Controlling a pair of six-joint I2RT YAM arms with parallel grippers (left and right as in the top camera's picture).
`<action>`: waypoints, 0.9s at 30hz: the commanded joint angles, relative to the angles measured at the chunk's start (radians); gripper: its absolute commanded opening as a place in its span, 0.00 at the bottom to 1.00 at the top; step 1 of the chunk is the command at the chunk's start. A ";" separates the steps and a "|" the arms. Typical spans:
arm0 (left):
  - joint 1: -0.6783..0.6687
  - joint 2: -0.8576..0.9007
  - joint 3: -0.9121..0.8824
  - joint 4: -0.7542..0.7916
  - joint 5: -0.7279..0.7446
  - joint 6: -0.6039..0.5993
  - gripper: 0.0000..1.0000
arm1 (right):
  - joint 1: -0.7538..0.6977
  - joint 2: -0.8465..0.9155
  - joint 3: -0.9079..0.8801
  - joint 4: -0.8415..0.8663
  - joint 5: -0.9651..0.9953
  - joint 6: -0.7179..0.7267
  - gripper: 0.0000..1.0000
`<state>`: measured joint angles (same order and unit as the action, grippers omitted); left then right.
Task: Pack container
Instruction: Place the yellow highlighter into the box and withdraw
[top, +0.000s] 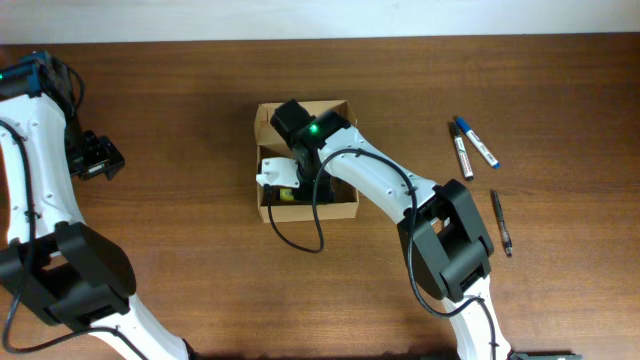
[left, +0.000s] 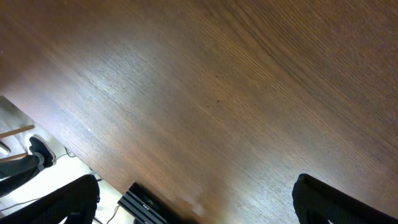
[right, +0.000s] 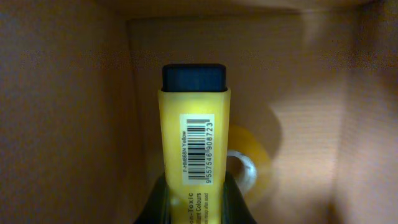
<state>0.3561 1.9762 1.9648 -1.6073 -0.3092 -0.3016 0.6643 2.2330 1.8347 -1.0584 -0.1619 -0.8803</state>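
The container is a tan cardboard box, open at the table's middle. My right arm reaches down into it. My right gripper is shut on a yellow highlighter with a black cap. In the right wrist view the highlighter stands between the fingers, inside the box walls. A roll of yellowish tape lies on the box floor behind it. My left gripper is open and empty at the far left, over bare table.
A blue-capped marker and a dark-capped marker lie on the table right of the box. A thin black pen lies nearer the front right. The table's edge and a dark device show under the left wrist.
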 joint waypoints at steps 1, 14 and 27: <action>0.006 0.008 -0.002 0.000 0.004 0.011 1.00 | -0.004 0.001 -0.014 0.008 -0.048 0.016 0.04; 0.006 0.008 -0.002 0.000 0.004 0.011 1.00 | -0.003 -0.030 0.415 -0.201 0.090 0.288 0.52; 0.006 0.008 -0.002 0.000 0.004 0.011 1.00 | -0.260 -0.017 0.883 -0.351 0.286 0.777 0.30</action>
<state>0.3561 1.9762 1.9648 -1.6073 -0.3096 -0.3016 0.5571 2.2051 2.7247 -1.3853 0.0620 -0.2840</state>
